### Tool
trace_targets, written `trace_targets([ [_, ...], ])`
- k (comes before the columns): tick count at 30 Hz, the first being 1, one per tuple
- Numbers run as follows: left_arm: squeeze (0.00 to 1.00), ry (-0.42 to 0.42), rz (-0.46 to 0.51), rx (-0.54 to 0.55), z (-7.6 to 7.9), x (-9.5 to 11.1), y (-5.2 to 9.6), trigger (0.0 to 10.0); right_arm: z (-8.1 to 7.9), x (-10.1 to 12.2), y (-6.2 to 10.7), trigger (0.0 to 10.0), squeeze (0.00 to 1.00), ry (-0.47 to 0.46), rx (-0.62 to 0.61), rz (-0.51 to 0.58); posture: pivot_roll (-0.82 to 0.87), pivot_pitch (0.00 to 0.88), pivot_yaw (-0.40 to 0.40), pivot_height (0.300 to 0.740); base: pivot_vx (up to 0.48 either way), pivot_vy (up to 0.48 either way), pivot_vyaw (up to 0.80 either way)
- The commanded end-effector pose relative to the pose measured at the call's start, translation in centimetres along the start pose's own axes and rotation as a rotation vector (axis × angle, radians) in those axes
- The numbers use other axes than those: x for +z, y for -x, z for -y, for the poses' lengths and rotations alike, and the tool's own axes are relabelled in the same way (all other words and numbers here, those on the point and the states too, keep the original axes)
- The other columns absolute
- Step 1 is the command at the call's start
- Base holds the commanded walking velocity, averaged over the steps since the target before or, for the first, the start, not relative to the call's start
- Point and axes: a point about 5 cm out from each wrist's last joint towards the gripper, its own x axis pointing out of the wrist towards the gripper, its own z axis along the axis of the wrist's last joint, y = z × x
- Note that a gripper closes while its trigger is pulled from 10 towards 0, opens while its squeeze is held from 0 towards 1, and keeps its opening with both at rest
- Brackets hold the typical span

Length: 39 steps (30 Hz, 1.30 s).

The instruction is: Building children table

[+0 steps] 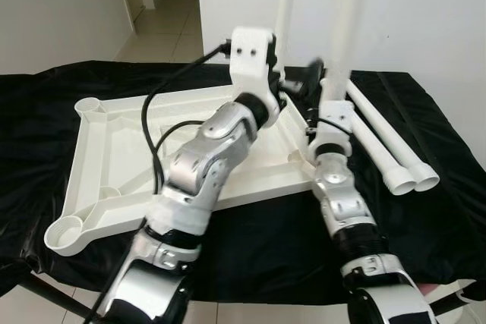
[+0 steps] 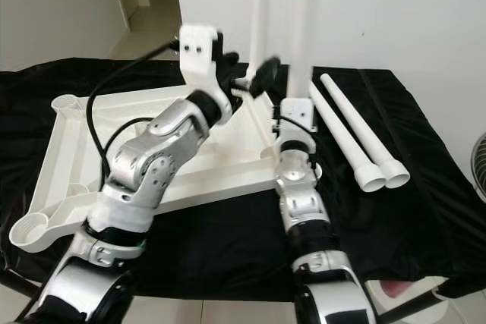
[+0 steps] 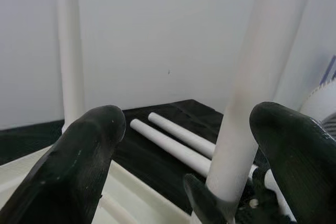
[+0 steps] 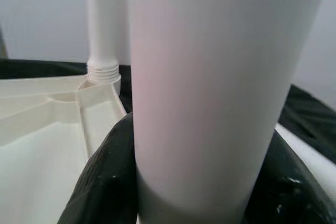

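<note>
Your right tool is clamped low on a standing leg at the tabletop's near right corner. Left tool is apart. The leg is light, stiff, slippery: grip low.

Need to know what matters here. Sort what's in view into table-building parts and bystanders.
Belongs to the job:
- white plastic tabletop, upside down
- upright white plastic leg gripped by the right end effector
- second upright white leg, seated in a corner socket
- two spare white legs, lying flat
- left end effector, open

Lying about:
- black cloth
- white fan
</note>
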Motion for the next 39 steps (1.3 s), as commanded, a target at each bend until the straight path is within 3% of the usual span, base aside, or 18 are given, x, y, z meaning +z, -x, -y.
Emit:
trace_targets([
  [1, 0.0, -0.027, -0.002, -0.039, 0.3, -0.3, 0.3, 10.0, 0.1, 0.6, 0.1, 10.0, 0.0, -0.017, 0.019, 0.021, -0.02, 0.036, 0.038, 0.74, 0.0, 0.0, 0.0],
  [7, 0.0, -0.064, -0.042, -0.035, -0.3, -1.4, 1.1, 10.0, 1.0, 0.8, 0.8, 10.0, 0.0, -0.034, 0.038, 0.053, -0.02, 0.031, 0.033, 0.74, 0.0, 0.0, 0.0],
  [11, 0.0, -0.102, -0.089, -0.079, -0.1, -2.9, 2.4, 10.0, 1.8, 0.1, 1.8, 10.0, 0.0, -0.078, 0.062, 0.032, -0.02, 0.023, 0.03, 0.74, 0.0, 0.0, 0.0],
  [19, 0.0, -0.123, -0.19, -0.119, 0.0, -5.8, 4.4, 10.0, 3.0, -0.4, 2.7, 10.0, 0.0, -0.078, 0.101, -0.006, -0.03, 0.015, 0.029, 0.74, 0.0, 0.0, 0.0],
  [27, 0.0, -0.169, -0.221, -0.129, -0.1, -6.5, 5.0, 10.0, 4.1, -1.0, 3.1, 10.0, 0.0, -0.076, 0.164, -0.054, -0.03, 0.011, 0.03, 0.74, 0.0, 0.0, 0.0],
  [28, 0.0, -0.182, -0.235, -0.139, 0.0, -6.8, 5.3, 10.0, 5.0, -1.1, 3.0, 10.0, 0.0, -0.054, 0.169, -0.052, -0.04, 0.007, 0.032, 0.74, 0.0, 0.0, 0.0],
  [31, 0.0, -0.184, -0.24, -0.151, 0.2, -7.0, 5.5, 10.0, 5.6, -1.1, 3.0, 10.0, 0.0, -0.04, 0.161, -0.052, -0.03, 0.01, 0.031, 0.74, 0.0, 0.0, 0.0],
  [39, 0.0, -0.173, -0.257, -0.201, 0.9, -7.3, 5.9, 10.0, 5.5, -1.5, 3.2, 10.0, 0.0, -0.081, 0.21, -0.052, -0.04, 0.021, 0.036, 0.74, 0.0, 0.0, 0.0],
])
